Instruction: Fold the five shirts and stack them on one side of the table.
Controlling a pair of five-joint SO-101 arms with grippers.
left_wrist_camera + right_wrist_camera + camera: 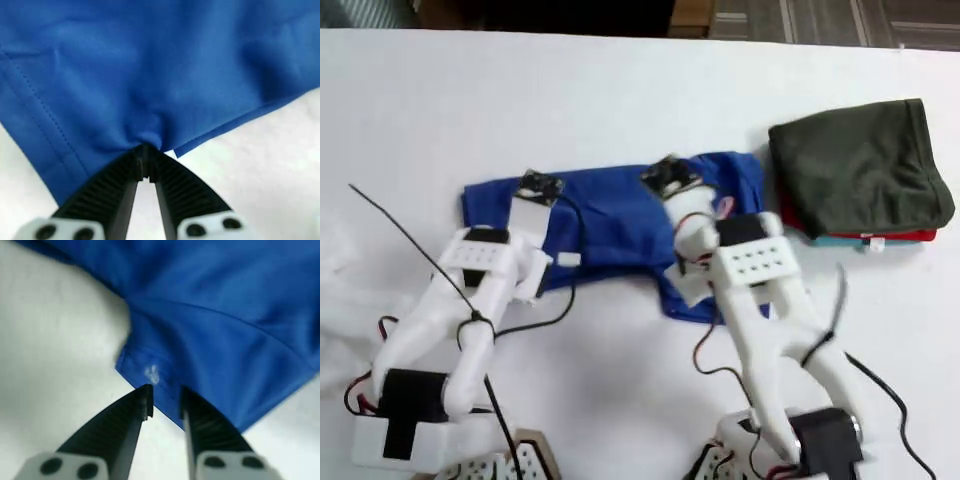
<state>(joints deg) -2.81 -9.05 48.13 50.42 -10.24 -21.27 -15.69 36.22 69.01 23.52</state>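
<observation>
Blue shirt (610, 225) lies mid-table (620, 90), spread sideways and partly doubled over, not a finished fold yet.

Left gripper (145, 172): jaws pressed together on the blue shirt's near edge, cloth bunched at the tips. That's a solid pinch.

Right gripper (164, 397): on the same near edge, further along towards the stack. Its jaws are a little apart and straddle the hem. It doesn't look clamped.

Stack sits just beside the blue shirt's right end: dark green shirt (860, 170) on top, red shirt (910, 236) under it, teal shirt (840, 241) at the bottom. All three are folded.

Progress, my read: three of five done, blue is the fourth and mid-fold. Left to do: finish this fold, move it onto the stack, then the fifth shirt. Roughly 60–70% through.
</observation>
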